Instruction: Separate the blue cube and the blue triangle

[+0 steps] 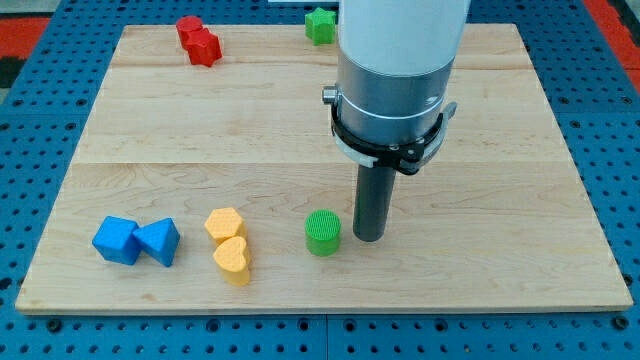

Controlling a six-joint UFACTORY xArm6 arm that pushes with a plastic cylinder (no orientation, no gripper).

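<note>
The desk (150, 130) is a pale wooden board on a blue pegboard (40, 120). My arm (398, 70) comes down from the view's top, and my tip (368, 238) rests on the desk just to the right of the green cylinder (323, 232), near it but apart. I carry no claw, only this rod.

The blue cube (117, 240) and blue triangle (158, 241) sit touching at the view's lower left, cube on the left, well apart from my tip. Between them and the cylinder, two yellow blocks (228, 245) touch, one above the other. Two red blocks (198, 41) touch at the top left. A green star (320, 25) sits at the top edge.
</note>
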